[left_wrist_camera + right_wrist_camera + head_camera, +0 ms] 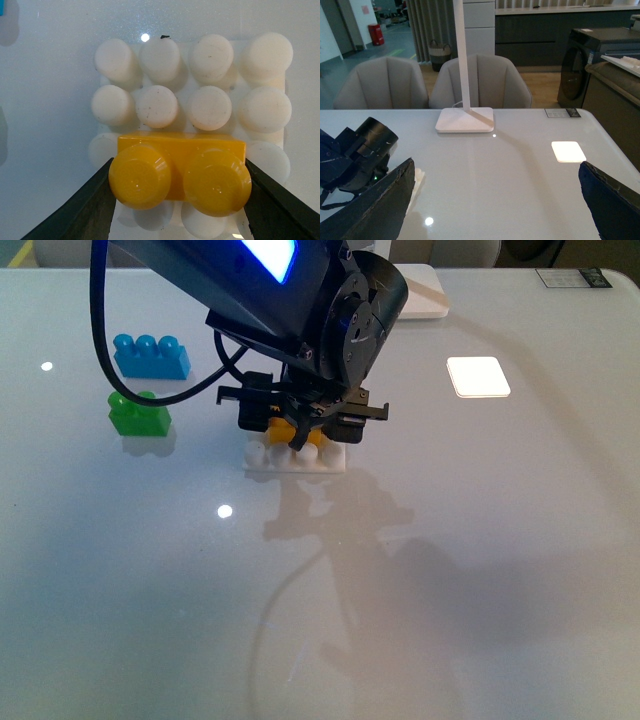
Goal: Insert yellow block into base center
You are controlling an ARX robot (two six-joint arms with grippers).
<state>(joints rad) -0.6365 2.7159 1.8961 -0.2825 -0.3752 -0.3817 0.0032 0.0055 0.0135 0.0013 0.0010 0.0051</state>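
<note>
Bricks sit at the far left of the table, a blue brick [151, 356] behind a green brick [138, 413], both well apart from my work. Centre-left, my left claw [300, 428] pinches the yellow block [181, 172] by its short ends, just above the base [265, 107]. Placement seems under way; the block looks off-centre, so I judge it needs shifting, then pressing down. My right claw [495, 200] hangs spread wide, empty.
</note>
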